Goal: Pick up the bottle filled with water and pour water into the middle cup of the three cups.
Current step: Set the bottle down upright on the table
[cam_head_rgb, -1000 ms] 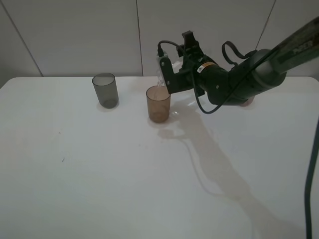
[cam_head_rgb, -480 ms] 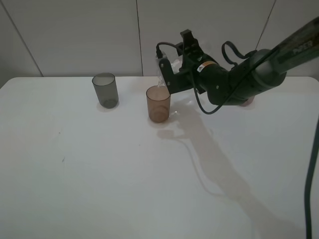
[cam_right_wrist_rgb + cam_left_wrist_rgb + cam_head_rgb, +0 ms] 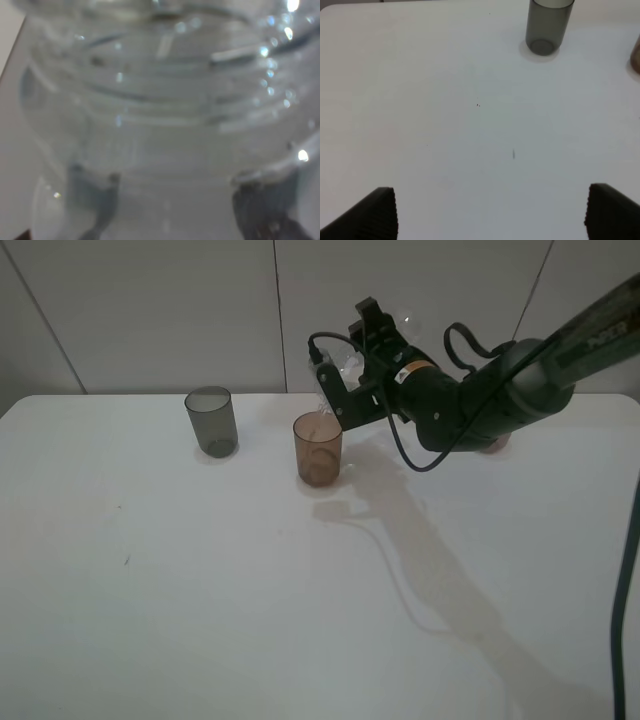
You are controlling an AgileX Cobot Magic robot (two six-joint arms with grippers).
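The orange-brown middle cup (image 3: 318, 448) stands at the table's back centre, its edge also showing in the left wrist view (image 3: 636, 55). My right gripper (image 3: 350, 378) is shut on the clear bottle (image 3: 330, 390), held steeply tilted just right of and above that cup, its neck pointing down at the cup's rim. The bottle fills the right wrist view (image 3: 160, 120), with dark fingers (image 3: 92, 200) behind it. The grey cup (image 3: 211, 420) stands to the left and shows in the left wrist view (image 3: 547, 25). Only a sliver of the pink cup (image 3: 497, 445) shows behind the right arm. My left gripper (image 3: 492, 220) is open and empty.
The right arm (image 3: 480, 400) reaches in from the upper right, casting a long shadow over the white table (image 3: 200, 590). A wall stands just behind the cups. A cable (image 3: 625, 590) hangs at the right edge.
My right gripper has rotated and risen a little, tipping the bottle more steeply over the orange-brown cup. The cups have not moved.
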